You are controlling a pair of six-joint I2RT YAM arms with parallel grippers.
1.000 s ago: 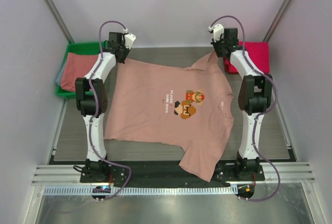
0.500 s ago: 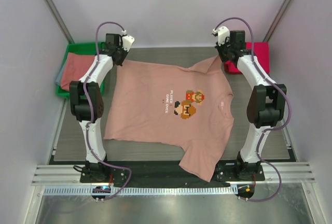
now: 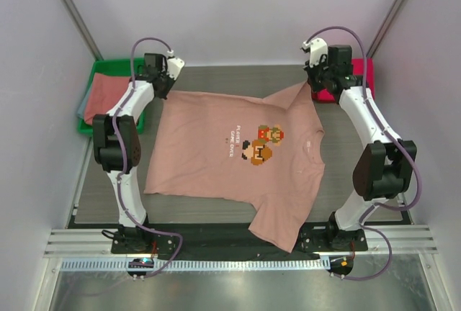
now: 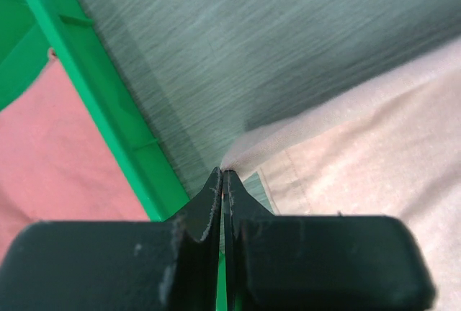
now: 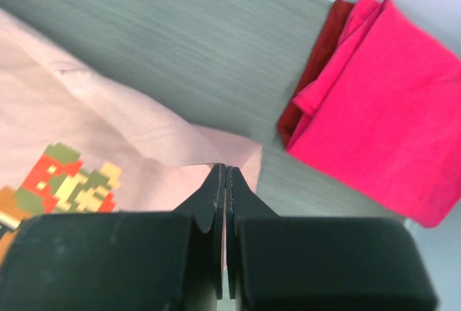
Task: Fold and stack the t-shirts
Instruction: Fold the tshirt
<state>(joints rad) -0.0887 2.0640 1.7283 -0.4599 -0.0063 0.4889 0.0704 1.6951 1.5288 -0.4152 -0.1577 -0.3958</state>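
Observation:
A salmon-pink t-shirt point(image 3: 216, 145) with a pixel-art print lies spread on the grey table, one sleeve hanging over the near edge. My left gripper point(image 3: 164, 89) is shut on its far left hem corner; in the left wrist view point(image 4: 222, 178) the fabric point(image 4: 360, 145) runs out from the closed tips. My right gripper point(image 3: 312, 85) is shut on the far right sleeve corner, and in the right wrist view point(image 5: 225, 170) it pinches the cloth point(image 5: 108, 131). A folded magenta t-shirt point(image 5: 374, 102) lies at the back right point(image 3: 362, 68).
A green plastic bin point(image 3: 115, 65) stands at the back left holding a salmon tee point(image 3: 104, 96); its rim point(image 4: 108, 109) is just beside my left fingers. White walls close the back and sides. A metal rail runs along the near edge point(image 3: 230, 264).
Both grippers moved toward the near edge and slightly outward, the left to the left and the right to the right, pulling the shirt's far edge tauter. Both stayed shut on the cloth.

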